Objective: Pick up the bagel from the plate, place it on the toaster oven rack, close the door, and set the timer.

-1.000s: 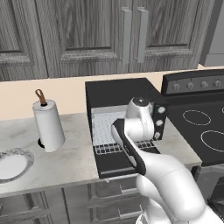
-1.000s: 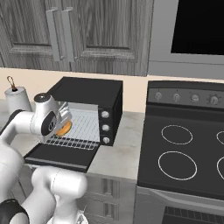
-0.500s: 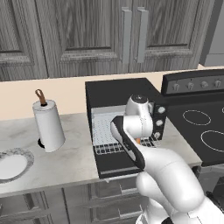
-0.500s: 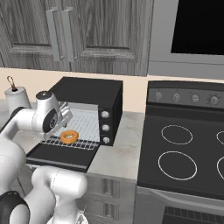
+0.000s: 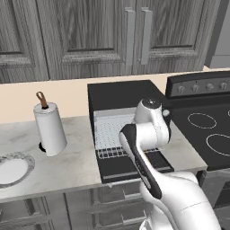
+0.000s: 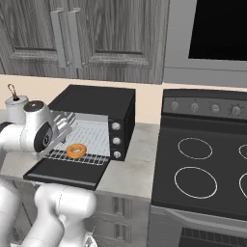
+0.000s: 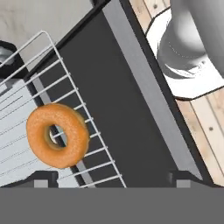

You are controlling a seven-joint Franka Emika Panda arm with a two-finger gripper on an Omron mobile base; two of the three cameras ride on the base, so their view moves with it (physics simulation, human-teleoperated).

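The orange-brown bagel (image 6: 76,150) (image 7: 57,134) lies flat on the silver toaster oven rack (image 6: 94,137) (image 7: 66,83) (image 5: 112,131), near its front edge. The rack is pulled partly out of the black toaster oven (image 6: 96,100) (image 5: 121,95). The black door (image 6: 62,174) (image 7: 120,103) (image 5: 128,168) hangs open and flat in front, its silver handle (image 7: 151,92) along the outer edge. My gripper (image 7: 113,178) (image 6: 61,131) hovers over the rack's front, open, with the bagel free just beyond the left fingertip (image 7: 41,177). The white plate (image 5: 25,158) sits bare at the counter's left.
A paper towel roll (image 5: 50,129) stands on the counter between plate and oven. Three oven knobs (image 6: 116,141) line its right front. A black stove (image 6: 198,159) (image 5: 209,134) adjoins on the right. Grey cabinets hang above.
The gripper went from shut to open and let go of the bagel, which now rests on the rack. The hand has drawn back slightly from it.
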